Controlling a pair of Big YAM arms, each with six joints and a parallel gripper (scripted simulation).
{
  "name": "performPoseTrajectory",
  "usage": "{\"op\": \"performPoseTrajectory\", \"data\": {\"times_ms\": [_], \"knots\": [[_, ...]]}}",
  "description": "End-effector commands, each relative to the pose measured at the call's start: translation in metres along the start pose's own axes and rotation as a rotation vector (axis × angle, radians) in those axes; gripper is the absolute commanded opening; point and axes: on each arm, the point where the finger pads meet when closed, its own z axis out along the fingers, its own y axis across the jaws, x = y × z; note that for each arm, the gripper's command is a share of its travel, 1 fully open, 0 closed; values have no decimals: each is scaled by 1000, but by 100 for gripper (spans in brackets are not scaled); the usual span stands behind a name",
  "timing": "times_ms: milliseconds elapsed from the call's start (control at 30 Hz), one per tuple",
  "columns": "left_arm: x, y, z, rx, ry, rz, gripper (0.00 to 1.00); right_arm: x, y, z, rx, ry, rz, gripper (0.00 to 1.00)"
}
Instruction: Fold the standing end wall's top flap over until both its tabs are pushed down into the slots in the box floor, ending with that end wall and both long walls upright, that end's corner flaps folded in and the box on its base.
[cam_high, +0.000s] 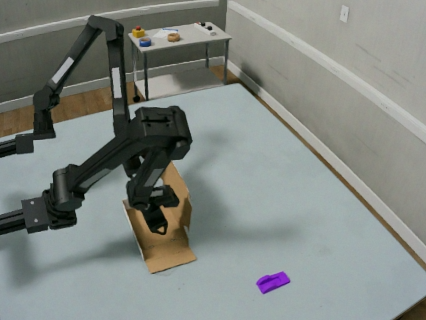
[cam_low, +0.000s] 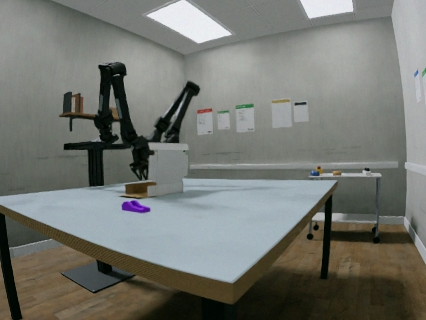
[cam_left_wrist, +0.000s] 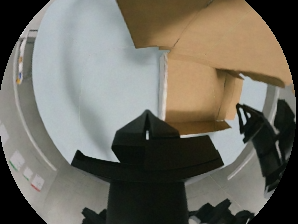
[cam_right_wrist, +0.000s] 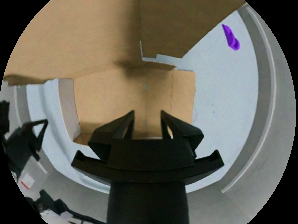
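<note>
Under the right end effector (cam_high: 159, 229) (cam_right_wrist: 147, 113), parted and empty, lies the box (cam_high: 170, 252) (cam_low: 169, 170) (cam_left_wrist: 192, 95) (cam_right_wrist: 107, 95); the left end effector (cam_left_wrist: 147, 112) (cam_right_wrist: 47, 120) is clenched on nothing.

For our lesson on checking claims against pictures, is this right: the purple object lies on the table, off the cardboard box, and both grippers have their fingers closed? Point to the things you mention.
Only the left gripper (cam_left_wrist: 147, 112) has its fingers closed; the right gripper (cam_high: 160, 231) (cam_right_wrist: 147, 113) stands partly open, as the right wrist view shows. The rest holds.

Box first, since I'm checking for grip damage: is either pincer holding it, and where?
Neither left pincer nor right pincer holds anything.
</note>
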Motion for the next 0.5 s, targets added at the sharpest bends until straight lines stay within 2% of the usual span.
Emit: {"op": "performPoseTrajectory", "data": {"times_ms": [0,467], "knots": [[-12,0,-6,13,-26,-13,0,2,-1,-7,-5,10,20,43],[-12,0,-6,13,-26,-13,0,3,1,-4,-6,10,8,43]]}}
